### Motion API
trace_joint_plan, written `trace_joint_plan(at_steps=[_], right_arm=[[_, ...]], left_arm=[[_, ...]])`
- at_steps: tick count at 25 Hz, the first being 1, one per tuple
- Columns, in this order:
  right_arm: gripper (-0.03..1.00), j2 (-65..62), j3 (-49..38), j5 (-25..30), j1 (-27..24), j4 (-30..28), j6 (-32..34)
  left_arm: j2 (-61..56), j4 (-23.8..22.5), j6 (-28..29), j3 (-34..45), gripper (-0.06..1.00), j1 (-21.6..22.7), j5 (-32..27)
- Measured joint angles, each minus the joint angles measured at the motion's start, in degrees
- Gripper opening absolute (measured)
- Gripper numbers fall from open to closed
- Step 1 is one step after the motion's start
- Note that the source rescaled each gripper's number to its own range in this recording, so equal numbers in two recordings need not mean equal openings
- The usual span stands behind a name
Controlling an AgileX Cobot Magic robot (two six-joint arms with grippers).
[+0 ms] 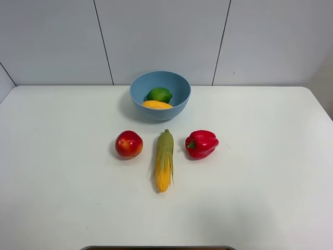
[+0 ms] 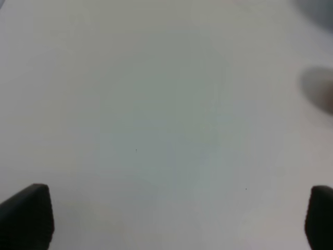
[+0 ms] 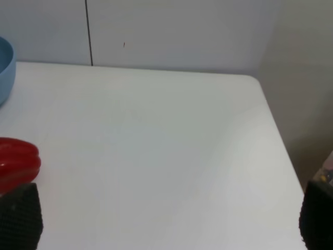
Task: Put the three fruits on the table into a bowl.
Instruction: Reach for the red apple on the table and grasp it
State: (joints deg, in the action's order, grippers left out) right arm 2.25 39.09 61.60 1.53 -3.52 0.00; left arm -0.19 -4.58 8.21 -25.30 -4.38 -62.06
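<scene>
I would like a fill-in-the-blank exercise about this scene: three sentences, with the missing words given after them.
1. The light blue bowl holds the mango and the green fruit, so it holds ____ fruits.
2. On the table, the corn cob lies between the bell pepper and the ____.
3. The jaws of the left gripper and the right gripper stand ____.
Missing words: two; red apple; open.

bowl (image 1: 136, 99): light blue, fairly matte
mango (image 1: 157, 104): yellow-orange
round fruit (image 1: 159, 95): plain green
apple (image 1: 129, 144): red with a yellow blush
corn cob (image 1: 164, 161): yellow kernels, green husk
bell pepper (image 1: 201, 144): shiny red, green stem
tabletop (image 1: 260, 182): plain white
wall (image 1: 161, 36): pale grey panels, dark seams
fingers (image 2: 26, 216): black, both arms
</scene>
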Motion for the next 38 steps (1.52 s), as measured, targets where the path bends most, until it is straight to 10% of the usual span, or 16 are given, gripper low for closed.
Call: trace_joint_plan(at_steps=[27, 38], right_arm=[[0.93, -2.41, -6.88, 1.11, 0.0, 1.5, 0.0], [0.16, -2.41, -6.88, 1.11, 0.0, 1.5, 0.0]], left_arm=[[0.0, 0.0, 0.0, 0.0, 0.96, 0.0, 0.0], [0.0, 0.0, 0.0, 0.0, 0.96, 0.0, 0.0]])
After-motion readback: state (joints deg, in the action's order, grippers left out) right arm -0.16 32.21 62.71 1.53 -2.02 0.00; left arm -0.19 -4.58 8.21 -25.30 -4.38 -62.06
